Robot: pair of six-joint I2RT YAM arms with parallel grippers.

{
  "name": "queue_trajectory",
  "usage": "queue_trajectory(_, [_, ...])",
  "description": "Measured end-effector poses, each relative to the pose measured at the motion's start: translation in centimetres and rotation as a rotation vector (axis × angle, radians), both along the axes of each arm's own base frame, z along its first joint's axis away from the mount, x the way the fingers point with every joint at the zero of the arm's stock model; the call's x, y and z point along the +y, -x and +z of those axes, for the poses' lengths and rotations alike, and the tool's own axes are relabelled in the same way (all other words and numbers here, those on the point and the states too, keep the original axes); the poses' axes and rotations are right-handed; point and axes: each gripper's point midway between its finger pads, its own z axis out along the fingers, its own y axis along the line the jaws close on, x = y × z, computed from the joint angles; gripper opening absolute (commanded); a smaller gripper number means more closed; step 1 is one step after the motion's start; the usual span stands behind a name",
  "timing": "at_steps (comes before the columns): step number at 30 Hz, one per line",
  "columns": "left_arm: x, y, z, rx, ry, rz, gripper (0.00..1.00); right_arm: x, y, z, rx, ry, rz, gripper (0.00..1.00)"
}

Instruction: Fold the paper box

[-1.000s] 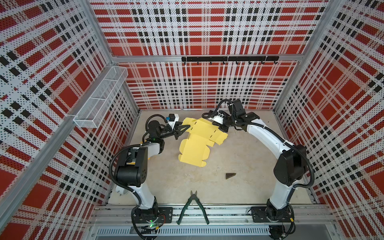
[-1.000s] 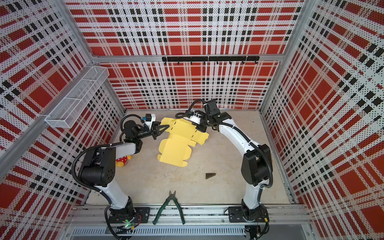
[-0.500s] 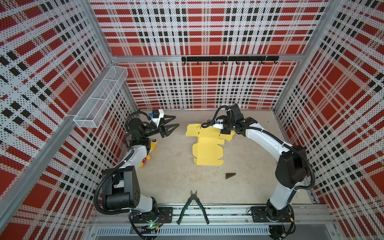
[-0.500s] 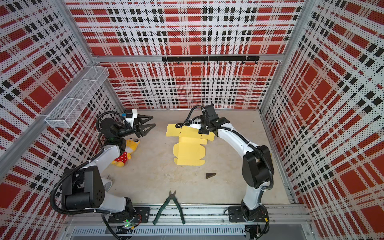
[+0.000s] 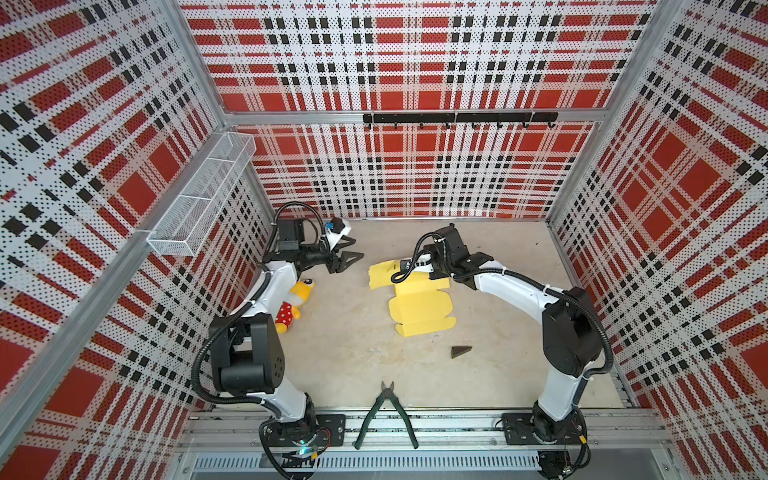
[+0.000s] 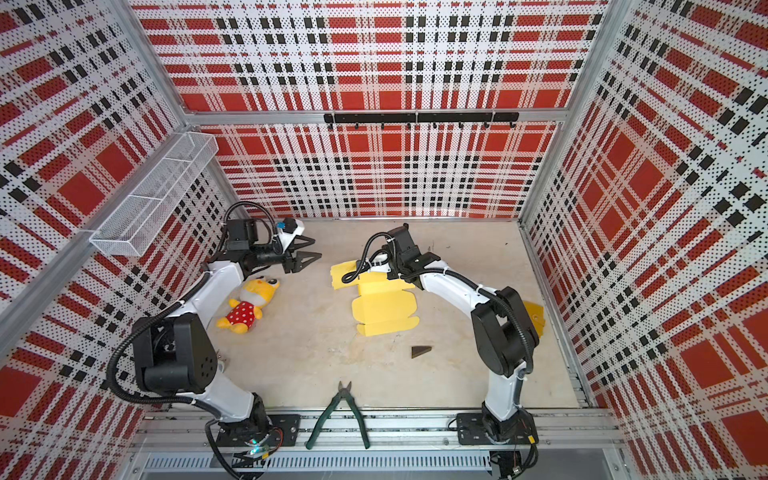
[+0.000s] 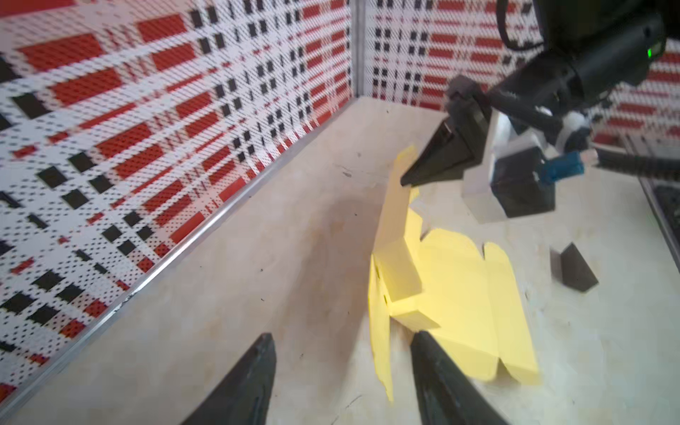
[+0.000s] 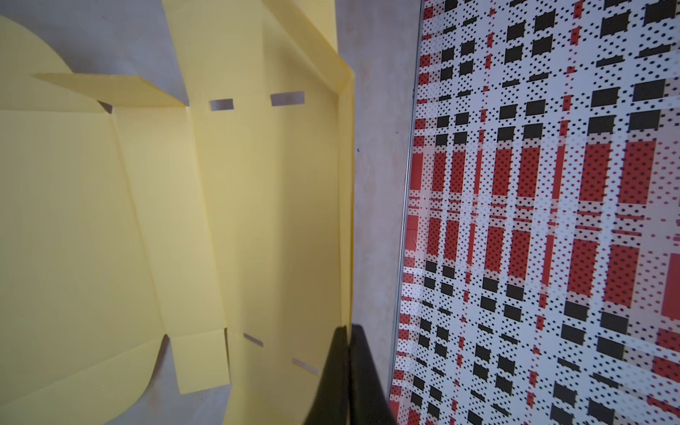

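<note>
Near the middle of the beige table (image 5: 340, 353), somewhat toward the back wall, lies the paper box (image 5: 419, 307), a pale yellow die-cut sheet. Most of it rests flat and unfolded, with rounded flaps and small rectangular slots showing. The panel along its far end is lifted and stands up off the table.

The right gripper (image 8: 347, 329) pinches that raised edge, its two dark fingers pressed together with the thin card between them.

The left gripper (image 5: 353, 258) hovers above the table to the left of the sheet, well apart from it. Its fingers are spread fairly wide and hold nothing.

Below the left arm, a yellow plush toy (image 6: 249, 301) with a red polka-dot body lies against the left side. A small dark wedge (image 5: 461, 351) sits on the table just in front of the sheet. Green-handled pliers (image 5: 386, 411) rest at the front edge, between the two arm bases. In a top view, an orange-yellow flat piece (image 6: 536, 316) shows partly behind the right arm. A white wire basket (image 5: 199, 203) hangs on the left plaid wall.
</note>
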Motion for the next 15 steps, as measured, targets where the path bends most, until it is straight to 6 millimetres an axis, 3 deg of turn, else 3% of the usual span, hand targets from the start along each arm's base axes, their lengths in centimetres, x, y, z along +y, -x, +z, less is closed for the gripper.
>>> queue_trajectory(6, [0.6, 2.0, -4.6, 0.094, -0.112, -0.038, 0.64, -0.2, 0.8, -2.0, -0.067, 0.028, 0.001, 0.0])
queue_trajectory(15, [-0.3, 2.9, -8.0, 0.073, -0.25, -0.126, 0.64, 0.6, 2.1, -5.1, -0.189, 0.048, 0.015, 0.0])
